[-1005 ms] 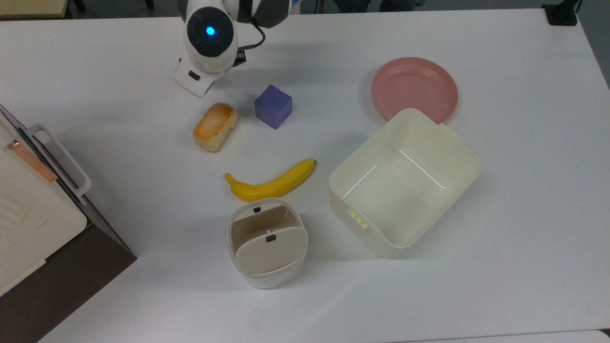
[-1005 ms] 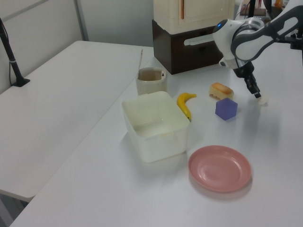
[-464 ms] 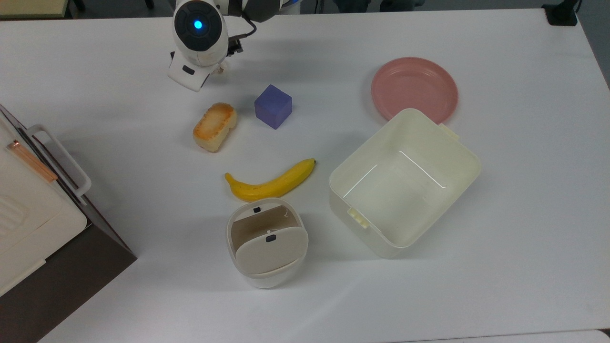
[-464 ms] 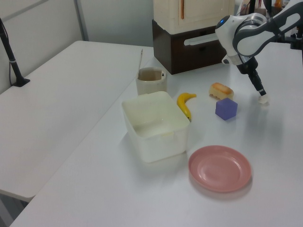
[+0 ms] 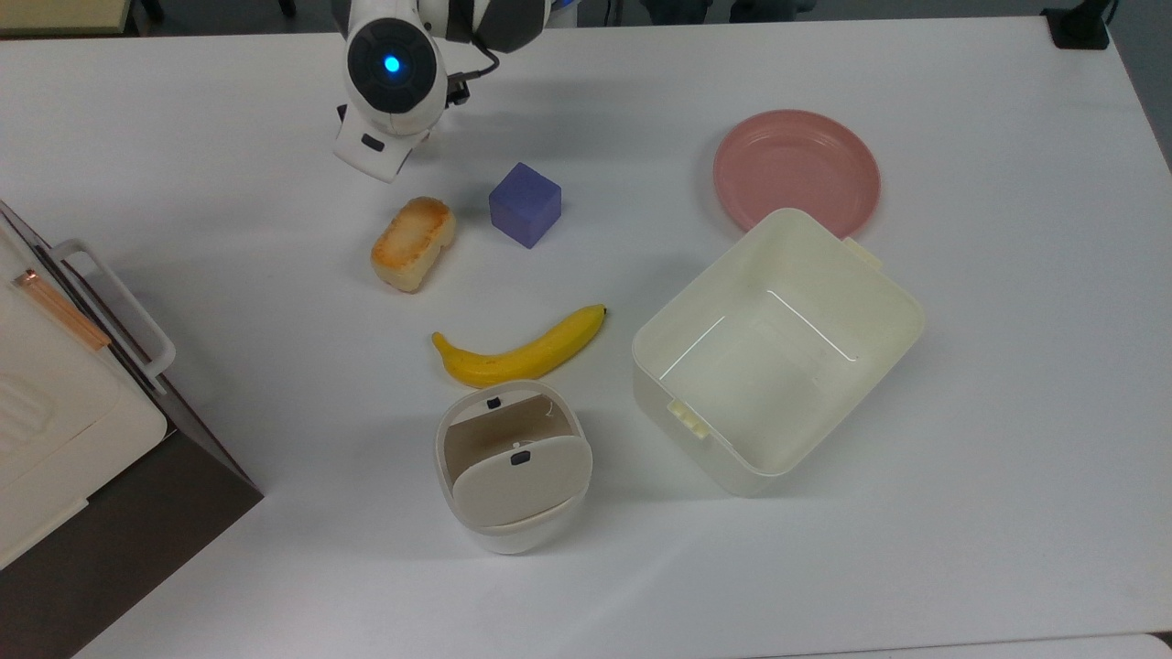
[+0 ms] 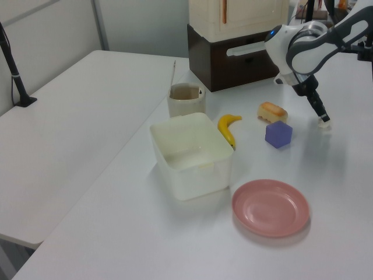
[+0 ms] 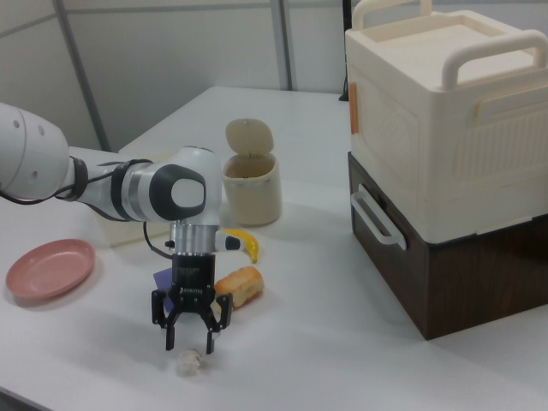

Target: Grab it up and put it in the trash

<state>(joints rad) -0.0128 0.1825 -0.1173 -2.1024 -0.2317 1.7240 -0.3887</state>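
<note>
Nothing is done yet: the paper wad [image 7: 187,363] lies on the table [image 5: 961,513] just under my claw [image 7: 189,345], whose 2 fingers stand apart with nothing between them. I must drop, pinch it, and carry it past the bread [image 5: 413,243] to the bin [image 5: 511,469]. Compared with half a second ago, my wrist has shifted slightly toward the top view's right

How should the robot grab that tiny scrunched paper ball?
From straight above. The paper wad is a small lump lying loose on the table, so it is best pinched across its middle. The gripper hangs open right over it, one finger on each side.
</note>
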